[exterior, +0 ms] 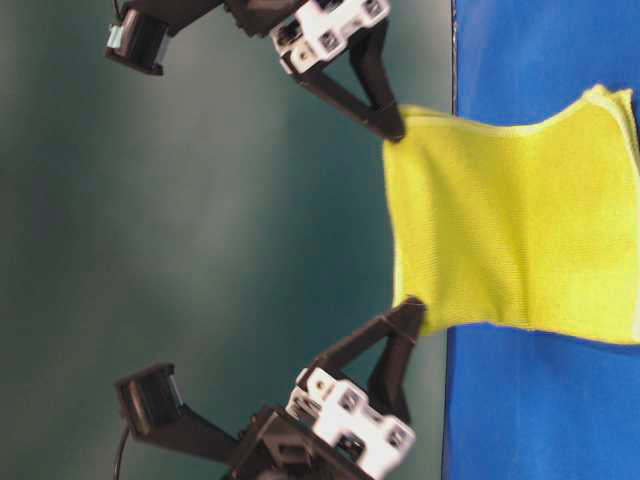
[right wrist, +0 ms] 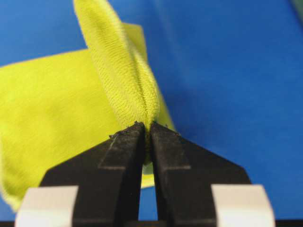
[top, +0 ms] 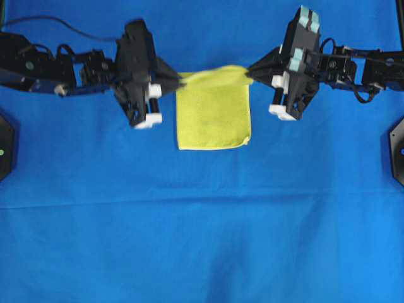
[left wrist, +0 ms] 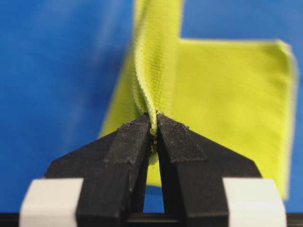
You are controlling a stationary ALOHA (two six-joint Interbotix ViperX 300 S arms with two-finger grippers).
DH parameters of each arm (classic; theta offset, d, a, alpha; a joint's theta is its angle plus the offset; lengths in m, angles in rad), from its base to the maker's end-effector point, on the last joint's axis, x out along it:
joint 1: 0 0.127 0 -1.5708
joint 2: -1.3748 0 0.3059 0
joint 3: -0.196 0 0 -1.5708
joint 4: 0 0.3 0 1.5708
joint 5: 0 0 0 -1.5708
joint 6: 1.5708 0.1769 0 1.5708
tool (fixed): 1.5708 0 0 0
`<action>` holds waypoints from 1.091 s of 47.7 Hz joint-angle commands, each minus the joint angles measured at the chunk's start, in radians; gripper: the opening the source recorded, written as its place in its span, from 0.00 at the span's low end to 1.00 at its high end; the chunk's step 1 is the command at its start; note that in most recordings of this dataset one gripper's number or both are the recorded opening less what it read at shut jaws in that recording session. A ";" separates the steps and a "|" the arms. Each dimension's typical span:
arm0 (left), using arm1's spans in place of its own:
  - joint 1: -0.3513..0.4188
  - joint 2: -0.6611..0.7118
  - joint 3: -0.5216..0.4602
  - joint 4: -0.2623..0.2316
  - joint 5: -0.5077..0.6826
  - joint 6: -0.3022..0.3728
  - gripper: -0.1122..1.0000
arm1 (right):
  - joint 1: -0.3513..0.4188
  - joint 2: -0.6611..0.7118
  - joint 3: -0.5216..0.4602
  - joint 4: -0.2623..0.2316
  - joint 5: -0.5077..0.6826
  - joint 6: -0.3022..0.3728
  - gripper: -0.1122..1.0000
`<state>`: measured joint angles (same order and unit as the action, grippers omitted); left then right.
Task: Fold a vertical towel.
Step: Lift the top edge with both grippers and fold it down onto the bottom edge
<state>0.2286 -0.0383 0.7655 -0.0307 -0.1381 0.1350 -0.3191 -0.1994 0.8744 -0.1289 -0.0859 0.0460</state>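
Observation:
The yellow-green towel (top: pixel 213 113) lies partly on the blue cloth in the upper middle of the overhead view, its far edge lifted and stretched between both grippers. My left gripper (top: pixel 179 80) is shut on the towel's far left corner; the wrist view shows the hem pinched between its tips (left wrist: pixel 154 124). My right gripper (top: pixel 248 72) is shut on the far right corner, bunched fabric between its tips (right wrist: pixel 146 124). In the table-level view the towel (exterior: pixel 510 230) hangs raised from both grippers, its near part resting on the cloth.
A large blue cloth (top: pixel 202 227) covers the whole table. Black arm bases stand at the left edge (top: pixel 5 145) and right edge (top: pixel 398 148). The arms' bodies stretch along the far side of the table.

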 commanded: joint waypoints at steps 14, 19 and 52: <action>-0.086 0.101 0.017 0.000 -0.051 -0.089 0.13 | 0.071 0.086 0.018 0.035 -0.025 0.005 0.16; -0.104 0.144 0.015 0.000 -0.089 -0.091 0.13 | 0.084 0.120 0.015 0.040 -0.035 0.005 0.16; -0.141 0.167 0.008 0.000 -0.103 -0.092 0.15 | 0.143 0.155 0.008 0.083 -0.035 0.020 0.18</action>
<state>0.0951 0.1427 0.7854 -0.0307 -0.2362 0.0430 -0.1887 -0.0353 0.8974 -0.0506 -0.1181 0.0644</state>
